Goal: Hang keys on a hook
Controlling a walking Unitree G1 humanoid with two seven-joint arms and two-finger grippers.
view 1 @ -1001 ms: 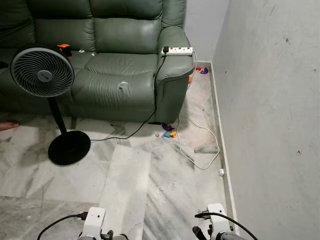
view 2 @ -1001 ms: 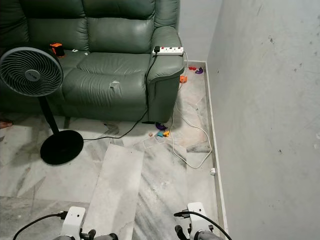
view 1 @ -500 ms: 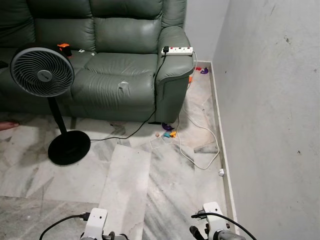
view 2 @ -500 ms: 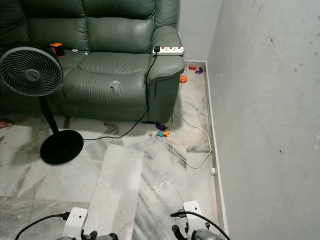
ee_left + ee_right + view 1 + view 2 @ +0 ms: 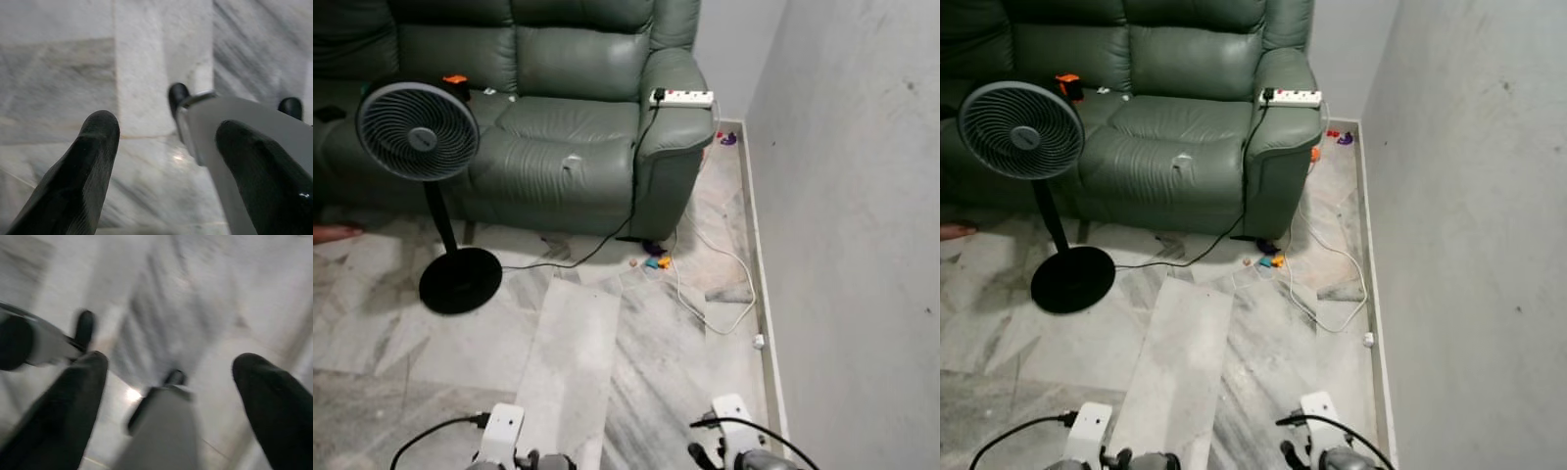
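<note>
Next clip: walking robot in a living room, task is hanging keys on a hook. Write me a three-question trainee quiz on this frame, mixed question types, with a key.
1. True or false: the white power strip lies on the sofa's armrest.
2. Multiple choice: the standing fan is (A) on the sofa seat, (B) on the floor in front of the sofa, (C) against the right wall.
3. Fill in: both the left gripper and the right gripper are open and hold ____.

Key: 1 true; 2 B; 3 nothing.
</note>
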